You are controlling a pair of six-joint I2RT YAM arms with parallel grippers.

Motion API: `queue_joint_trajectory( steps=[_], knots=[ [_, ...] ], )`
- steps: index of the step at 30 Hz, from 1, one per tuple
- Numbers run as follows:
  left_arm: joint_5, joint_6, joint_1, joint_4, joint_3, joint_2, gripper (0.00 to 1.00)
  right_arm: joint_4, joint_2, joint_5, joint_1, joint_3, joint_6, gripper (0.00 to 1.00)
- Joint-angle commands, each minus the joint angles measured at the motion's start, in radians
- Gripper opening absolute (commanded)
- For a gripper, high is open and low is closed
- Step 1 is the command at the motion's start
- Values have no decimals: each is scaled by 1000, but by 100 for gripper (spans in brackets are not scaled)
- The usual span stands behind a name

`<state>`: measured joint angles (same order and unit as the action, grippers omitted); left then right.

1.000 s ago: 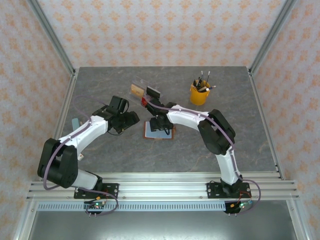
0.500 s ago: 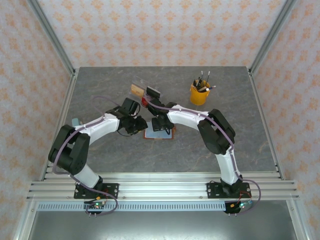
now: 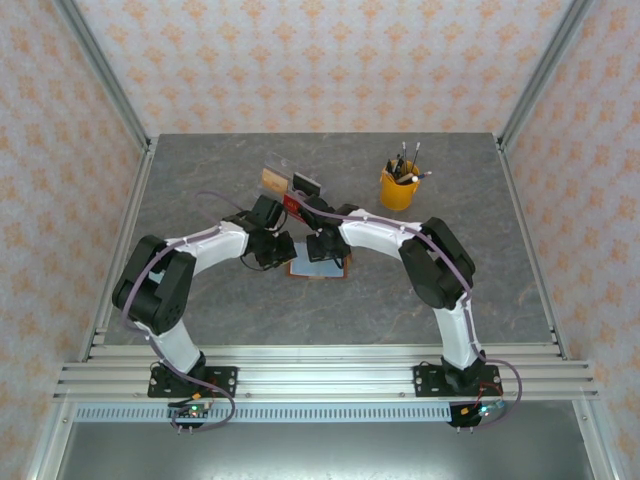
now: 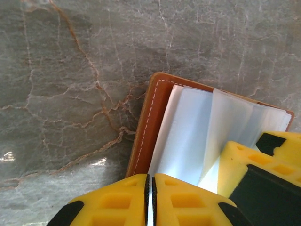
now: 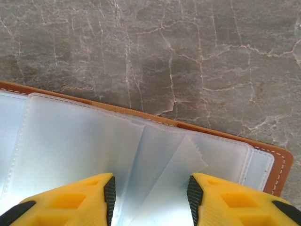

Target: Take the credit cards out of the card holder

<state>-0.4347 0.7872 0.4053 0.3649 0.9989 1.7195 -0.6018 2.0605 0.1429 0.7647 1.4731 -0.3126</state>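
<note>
The card holder (image 3: 320, 266) lies open on the table, reddish-brown leather with pale blue-grey pockets (image 5: 84, 150). My left gripper (image 4: 150, 197) is shut, its tips together at the holder's left edge (image 4: 146, 127), over the leather border and the first pocket. My right gripper (image 5: 150, 193) is open just above the inner pockets, its jaws on either side of the loose middle leaves (image 5: 174, 160). Its yellow fingers (image 4: 244, 165) also show in the left wrist view. The credit cards are hidden; the pockets show no card face.
Behind the holder stands a clear acrylic stand (image 3: 285, 170) with a tan piece (image 3: 272, 181), a black card-like piece (image 3: 306, 185) and something red (image 3: 290, 203). A yellow cup of pens (image 3: 399, 186) is at the back right. Both arms crowd the table's middle.
My left arm swung right from the table's left side to the holder's left edge, and its gripper closed. My right gripper stayed over the holder and narrowed somewhat.
</note>
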Motion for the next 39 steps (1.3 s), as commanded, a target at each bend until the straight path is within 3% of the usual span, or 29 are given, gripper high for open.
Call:
queue_joint_trajectory(
  steps=[1, 10, 25, 39],
  knots=[
    [5, 12, 0, -27, 36, 16, 14, -20, 34, 32, -8, -51, 6, 46],
    [-1, 23, -3, -21, 51, 66, 15, -10, 29, 52, -13, -62, 7, 46],
    [34, 3, -3, 12, 60, 87, 26, 2, 31, 74, -18, -71, 7, 45],
    [-110, 6, -2, -99, 44, 83, 5, 10, 32, 99, -19, -78, 8, 38]
  ],
)
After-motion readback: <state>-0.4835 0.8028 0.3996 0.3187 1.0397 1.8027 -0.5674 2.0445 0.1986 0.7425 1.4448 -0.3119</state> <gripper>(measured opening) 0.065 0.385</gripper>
